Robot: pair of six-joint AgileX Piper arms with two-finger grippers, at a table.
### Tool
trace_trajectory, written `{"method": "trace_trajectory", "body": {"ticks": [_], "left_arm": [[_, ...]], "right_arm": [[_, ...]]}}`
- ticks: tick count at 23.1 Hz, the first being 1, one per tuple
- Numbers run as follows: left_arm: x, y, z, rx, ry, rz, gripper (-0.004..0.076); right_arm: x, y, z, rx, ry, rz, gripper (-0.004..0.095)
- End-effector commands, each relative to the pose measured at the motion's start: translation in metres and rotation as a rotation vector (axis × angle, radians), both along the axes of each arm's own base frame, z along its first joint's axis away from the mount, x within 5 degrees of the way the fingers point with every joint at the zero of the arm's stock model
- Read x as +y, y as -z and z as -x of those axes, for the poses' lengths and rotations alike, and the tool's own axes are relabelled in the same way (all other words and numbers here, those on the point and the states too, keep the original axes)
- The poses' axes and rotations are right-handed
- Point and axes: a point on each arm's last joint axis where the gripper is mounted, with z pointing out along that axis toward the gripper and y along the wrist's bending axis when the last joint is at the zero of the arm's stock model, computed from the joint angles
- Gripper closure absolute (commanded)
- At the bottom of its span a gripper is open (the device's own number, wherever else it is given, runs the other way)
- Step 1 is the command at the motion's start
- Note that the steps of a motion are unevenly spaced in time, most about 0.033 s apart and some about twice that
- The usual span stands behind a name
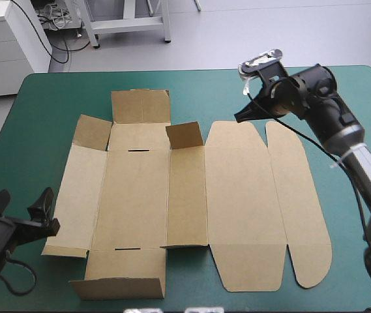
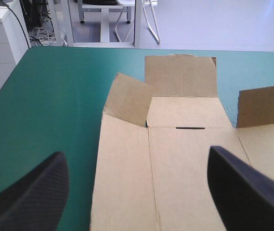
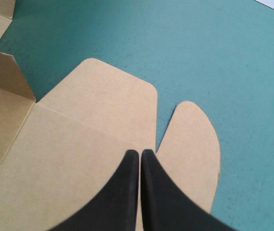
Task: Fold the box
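The brown box [image 1: 192, 199] lies spread flat on the teal-green table, with a few small flaps half raised at its far end. My left gripper [image 1: 25, 212] hovers open off the box's near left corner; in the left wrist view its fingers [image 2: 28, 197] stand wide apart with the box [image 2: 185, 159] ahead. My right gripper [image 1: 242, 116] is shut with nothing in it, above the far edge of the lid panel. In the right wrist view its tips [image 3: 140, 155] meet over the notch between the two rounded lid flaps of the box [image 3: 93, 130].
Bare teal-green cover [image 1: 55, 98] surrounds the sheet on every side. A raised flap [image 1: 185, 135] stands near the middle of the far edge, another [image 1: 92, 132] at the far left corner.
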Motion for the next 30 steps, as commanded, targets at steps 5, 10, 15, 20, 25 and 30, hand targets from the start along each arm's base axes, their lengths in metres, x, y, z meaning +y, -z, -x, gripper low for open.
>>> {"method": "trace_trajectory", "body": {"ticks": [5,10,15,20,25,30], "left_arm": [[0.004,-0.055,-0.055,-0.031,-0.001,-0.014,0.0159],[0.006,-0.052,-0.096,0.107,0.009,-0.01,0.0159],[0.005,-0.019,-0.127,0.392,0.039,0.006,0.0159],[0.02,0.011,-0.154,0.59,0.038,0.174,0.0159],[0.062,0.038,-0.172,0.677,0.025,0.377,0.0159],[0.081,0.065,-0.185,0.787,0.013,0.326,0.0159]], "right_arm": [[-0.042,-0.014,0.062,-0.157,0.058,-0.047,0.091],[-0.06,0.014,0.109,-0.15,0.094,-0.066,0.091],[-0.07,0.03,0.143,-0.179,0.107,-0.103,0.091],[-0.077,0.026,0.164,-0.206,0.127,-0.135,0.091],[-0.08,0.028,0.171,-0.206,0.128,-0.137,0.091],[-0.081,0.055,0.179,-0.148,0.135,-0.139,0.091]]}}
